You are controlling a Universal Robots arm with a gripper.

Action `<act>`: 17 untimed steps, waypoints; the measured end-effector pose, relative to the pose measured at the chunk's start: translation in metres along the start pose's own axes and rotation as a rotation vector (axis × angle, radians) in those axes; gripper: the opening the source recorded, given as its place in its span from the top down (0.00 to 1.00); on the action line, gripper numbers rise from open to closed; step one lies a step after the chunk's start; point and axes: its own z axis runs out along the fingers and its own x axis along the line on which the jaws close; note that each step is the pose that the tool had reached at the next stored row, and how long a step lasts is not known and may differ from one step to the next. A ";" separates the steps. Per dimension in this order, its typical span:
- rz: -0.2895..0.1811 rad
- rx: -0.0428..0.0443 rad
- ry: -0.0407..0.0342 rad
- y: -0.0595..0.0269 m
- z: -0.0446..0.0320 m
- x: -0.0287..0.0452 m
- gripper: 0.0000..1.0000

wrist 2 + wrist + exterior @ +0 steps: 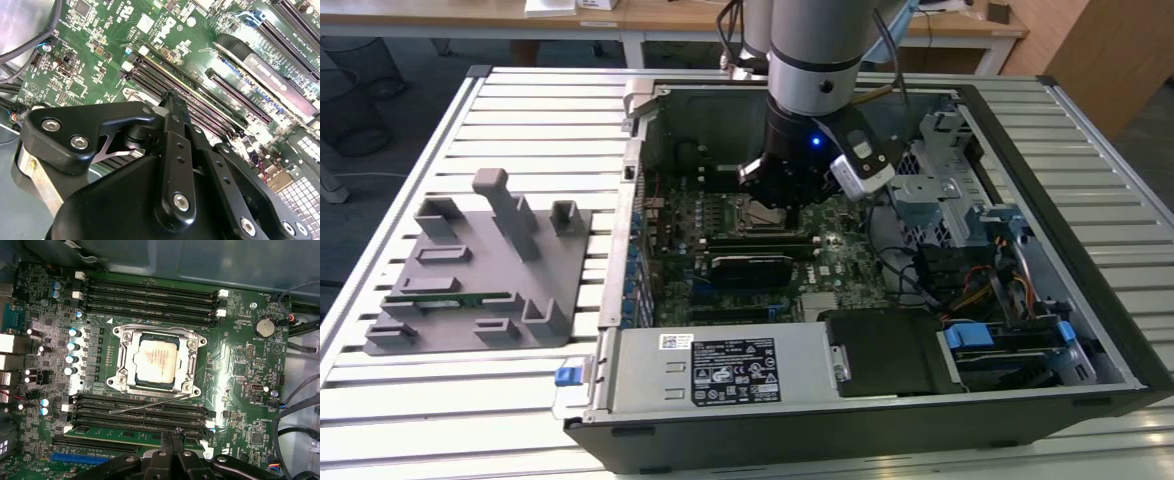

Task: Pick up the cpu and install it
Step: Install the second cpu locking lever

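— Where's the arm right now?

— Down inside the open computer case (1067, 330). The gripper (781, 200) hangs low over the motherboard (847, 245), close above the socket area in the exterior view.

— And the cpu?

— It sits in the socket (124, 371), silvery top up, with the metal frame around it. In the first wrist view the cpu (157, 359) lies flat and square in that frame, just ahead of the gripper's black linkage (172, 462), with a bank of memory slots (140, 412) between the two. A thin metal lever (150, 406) lies slanting across those slots, near the socket's lower edge.

— Is the gripper holding anything?

— Nothing that I can see. In both wrist views the two fingers (172, 115) meet in a narrow point, closed together with no gap and nothing between them. That tip stands above the memory slots, not touching the chip.

— What else is around it?

— Beyond the socket, on the far side from the gripper, a second bank of slots (150, 292). Out on the slatted table (520, 95), well apart from the gripper towards the exterior view's left, a grey fixture tray (494, 300) with a long green memory stick (450, 298) lying in it. Inside the case, the silver power supply (720, 370) sits along the near wall.
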 end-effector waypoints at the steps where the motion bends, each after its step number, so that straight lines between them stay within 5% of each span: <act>1: 0.000 0.0000 0.0001 0.0002 0.0000 0.0006 0.89; 4: 0.000 -0.0003 -0.0001 0.0042 0.0001 0.0032 0.89; 5: 0.000 -0.0002 -0.0001 0.0056 0.0001 0.0142 0.89; 17: 0.000 -0.0010 -0.0002 0.0058 0.0000 0.0151 0.89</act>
